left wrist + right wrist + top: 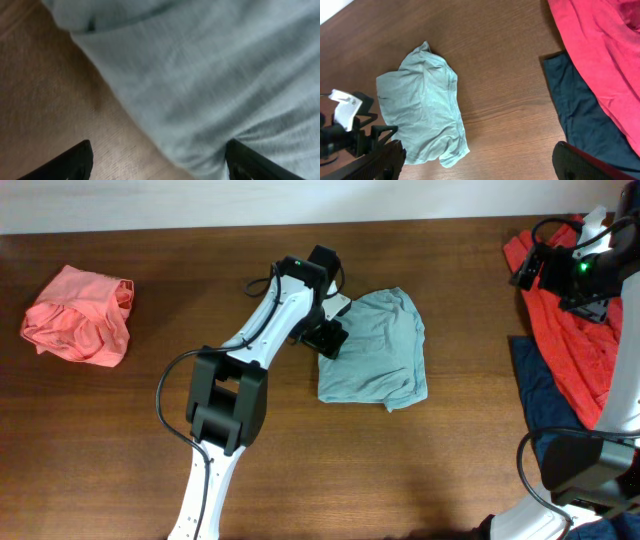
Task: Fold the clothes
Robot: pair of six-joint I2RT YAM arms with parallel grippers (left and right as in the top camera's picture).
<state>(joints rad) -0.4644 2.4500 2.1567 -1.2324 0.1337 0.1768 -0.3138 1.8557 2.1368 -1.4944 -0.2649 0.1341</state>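
Pale blue-green T-shirt (375,350) is lying around the middle of the desk (420,480), a bit toward the far edge. It is bunched into a compact, rough rectangle, wrinkled, with soft folds along its sides and a stitched hem curving down one side in the right wrist view. Its long axis is running from the far edge toward the near edge, leaning slightly. The far end is narrower, with a small peak of cloth pointing at the far edge, and the near end is spreading wider.

Left fingers (80,161) are sitting at the shirt's left side, spread wide, with the cloth edge and bare wood lying between them. I cannot tell whether they are touching the cloth.

Right fingers (580,162) are hanging near the far right corner, also spread wide and gripping nothing.

Salmon-pink garment (80,315) is lying crumpled by the left edge. Orange-red garment (565,330) is sprawling along the right edge from the far right corner, overlapping the navy garment (540,395) just nearer the near edge.
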